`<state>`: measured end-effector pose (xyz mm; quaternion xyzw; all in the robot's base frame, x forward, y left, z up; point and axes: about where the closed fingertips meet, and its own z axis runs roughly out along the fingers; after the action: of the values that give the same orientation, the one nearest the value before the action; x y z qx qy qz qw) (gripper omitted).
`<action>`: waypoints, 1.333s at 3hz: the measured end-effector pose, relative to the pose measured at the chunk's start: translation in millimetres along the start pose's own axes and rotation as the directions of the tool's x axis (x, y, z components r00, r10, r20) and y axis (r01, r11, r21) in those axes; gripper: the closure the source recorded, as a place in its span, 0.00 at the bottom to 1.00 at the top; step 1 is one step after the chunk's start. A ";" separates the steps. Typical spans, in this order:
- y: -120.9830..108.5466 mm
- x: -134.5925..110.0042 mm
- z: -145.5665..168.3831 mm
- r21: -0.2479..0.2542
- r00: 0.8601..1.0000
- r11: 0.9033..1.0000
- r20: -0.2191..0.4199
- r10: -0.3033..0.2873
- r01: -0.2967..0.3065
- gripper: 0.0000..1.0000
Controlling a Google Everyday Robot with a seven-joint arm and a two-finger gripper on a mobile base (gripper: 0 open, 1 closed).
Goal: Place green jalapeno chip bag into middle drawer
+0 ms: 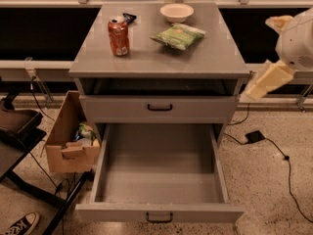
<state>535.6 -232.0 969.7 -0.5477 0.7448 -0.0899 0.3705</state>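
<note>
The green jalapeno chip bag (178, 35) lies flat on the grey cabinet top (205, 58), right of centre, in front of a white bowl (176, 11). The middle drawer (159, 173) is pulled fully out below, and its deep grey tray is bare. My gripper (272, 51) hangs in the air at the right edge of the view, beside the cabinet's right side above top height. Its two cream fingers (266, 80) are spread apart and hold nothing. It is well right of the bag and touches nothing.
An orange soda can (119, 35) stands on the left of the cabinet top, with a small dark wrapper (129, 17) behind it. The handled drawer above (160, 107) is closed. A cardboard box (73, 141) sits at the cabinet's left. Cables and a black plug (255, 136) lie on the floor at right.
</note>
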 end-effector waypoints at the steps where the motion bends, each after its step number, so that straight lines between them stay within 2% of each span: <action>1: -65.0 -25.5 22.3 0.136 0.990 0.991 0.144 -0.008 -0.012 0.00; 2: -83.3 -30.6 20.7 0.180 0.985 0.983 0.171 -0.010 -0.021 0.00; 3: -81.4 -30.6 21.3 0.175 0.986 0.984 0.169 -0.010 -0.020 0.00; 4: -82.3 -57.8 61.7 0.186 0.961 0.980 0.275 0.015 -0.069 0.00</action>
<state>644.7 -195.7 996.6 -0.5002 0.6859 -0.0777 0.5227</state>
